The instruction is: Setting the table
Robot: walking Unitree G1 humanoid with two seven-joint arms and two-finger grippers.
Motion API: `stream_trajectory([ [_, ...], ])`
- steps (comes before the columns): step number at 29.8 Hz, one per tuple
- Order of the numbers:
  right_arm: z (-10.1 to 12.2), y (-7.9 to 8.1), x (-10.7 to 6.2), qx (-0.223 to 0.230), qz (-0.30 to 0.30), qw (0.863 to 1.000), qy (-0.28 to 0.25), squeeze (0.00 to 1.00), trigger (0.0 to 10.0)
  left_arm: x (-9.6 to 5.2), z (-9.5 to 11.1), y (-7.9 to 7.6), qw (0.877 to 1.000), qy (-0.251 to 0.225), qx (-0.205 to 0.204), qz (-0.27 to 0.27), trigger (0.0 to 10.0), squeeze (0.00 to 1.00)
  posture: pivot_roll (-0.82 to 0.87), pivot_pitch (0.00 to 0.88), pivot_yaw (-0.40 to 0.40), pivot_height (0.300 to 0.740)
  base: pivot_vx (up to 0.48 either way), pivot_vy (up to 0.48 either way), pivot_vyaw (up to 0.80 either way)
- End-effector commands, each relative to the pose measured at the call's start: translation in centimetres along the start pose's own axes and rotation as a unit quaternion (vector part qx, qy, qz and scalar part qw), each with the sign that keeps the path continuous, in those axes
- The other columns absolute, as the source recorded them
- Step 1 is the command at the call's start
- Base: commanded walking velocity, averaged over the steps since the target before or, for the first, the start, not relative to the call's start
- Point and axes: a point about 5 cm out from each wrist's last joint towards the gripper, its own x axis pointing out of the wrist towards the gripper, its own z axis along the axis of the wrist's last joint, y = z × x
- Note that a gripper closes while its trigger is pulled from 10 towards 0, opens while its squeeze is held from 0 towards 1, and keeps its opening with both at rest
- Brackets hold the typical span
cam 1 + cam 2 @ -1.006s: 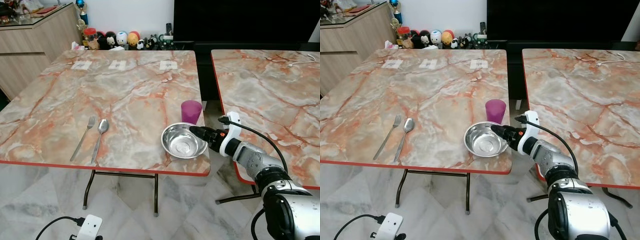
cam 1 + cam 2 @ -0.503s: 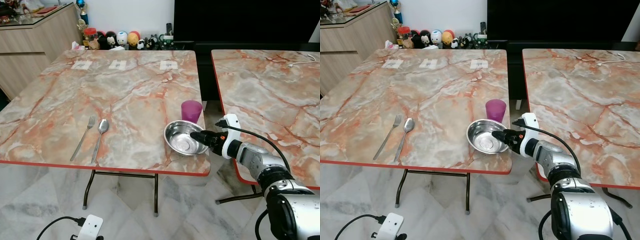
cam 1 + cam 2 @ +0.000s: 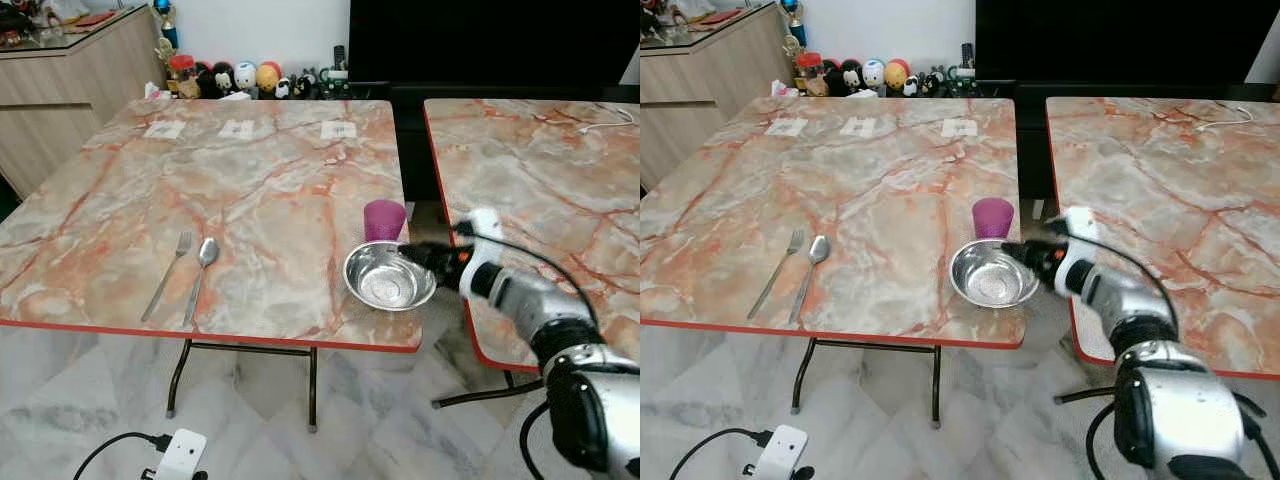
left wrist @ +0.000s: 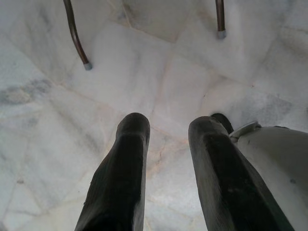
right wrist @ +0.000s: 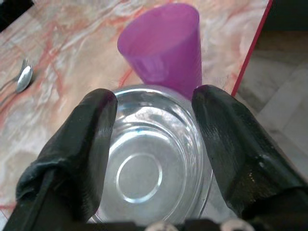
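A steel bowl (image 3: 390, 277) sits near the right edge of the marble table (image 3: 250, 200), its rim reaching past that edge. A purple cup (image 3: 384, 220) stands just behind it. My right gripper (image 3: 410, 250) hovers over the bowl's right side, open, with its fingers (image 5: 91, 139) spread wide above the bowl (image 5: 144, 168) and pointing toward the cup (image 5: 163, 48). A fork (image 3: 168, 275) and a spoon (image 3: 200, 268) lie side by side at the front left. My left gripper (image 4: 168, 130) hangs idle over the floor, open with nothing in it.
A second marble table (image 3: 540, 170) stands to the right across a narrow gap, with a white cable (image 3: 600, 120) on it. Three small paper cards (image 3: 236, 129) lie along the far side. Toys (image 3: 240, 78) and a wooden cabinet (image 3: 60, 100) line the back left.
The bowl has shifted right, toward the table's right edge. My right gripper drew back to the right with it and rose slightly. The cup, fork and spoon stayed put.
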Motion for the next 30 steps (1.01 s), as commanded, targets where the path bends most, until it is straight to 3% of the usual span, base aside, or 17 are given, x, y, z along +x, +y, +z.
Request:
stream_trajectory([
  [1, 1.3, 0.4, 0.2, -0.009, 0.013, 1.000, -0.020, 0.00, 10.0, 0.1, -0.1, -0.3, 1.000, 0.007, 0.004, -0.009, 10.0, 0.00, 0.00, 0.000, 0.019, 0.740, 0.000, 0.000, 0.00],
  [6, 1.3, 0.5, 0.1, -0.025, 0.021, 0.999, 0.009, 0.00, 10.0, 0.2, 0.2, -0.4, 1.000, 0.005, 0.006, -0.013, 10.0, 0.00, -0.02, 0.000, 0.019, 0.740, 0.000, 0.000, 0.00],
  [10, 0.7, -0.3, -0.5, -0.040, -0.001, 0.998, 0.040, 0.00, 10.0, 0.2, 0.2, -0.4, 1.000, 0.006, 0.007, -0.016, 10.0, 0.00, -0.02, 0.000, 0.019, 0.740, 0.000, 0.000, 0.00],
  [15, -0.3, -1.3, -1.2, -0.026, -0.030, 0.998, 0.057, 0.00, 10.0, 0.1, -0.1, -0.5, 1.000, 0.014, 0.005, -0.020, 10.0, 0.00, -0.04, 0.000, 0.016, 0.740, 0.000, 0.000, 0.00],
  [29, -2.6, -1.5, -1.2, 0.010, -0.047, 0.995, 0.082, 0.00, 10.0, 0.0, -0.6, -0.6, 0.999, 0.025, 0.005, -0.024, 10.0, 0.00, -0.03, 0.000, 0.015, 0.740, 0.000, 0.000, 0.00],
  [30, -2.7, -1.4, -1.2, 0.011, -0.047, 0.995, 0.082, 0.00, 4.8, 0.0, -0.6, -0.6, 0.999, 0.025, 0.006, -0.024, 10.0, 0.00, -0.03, 0.000, 0.015, 0.740, 0.000, 0.000, 0.00],
])
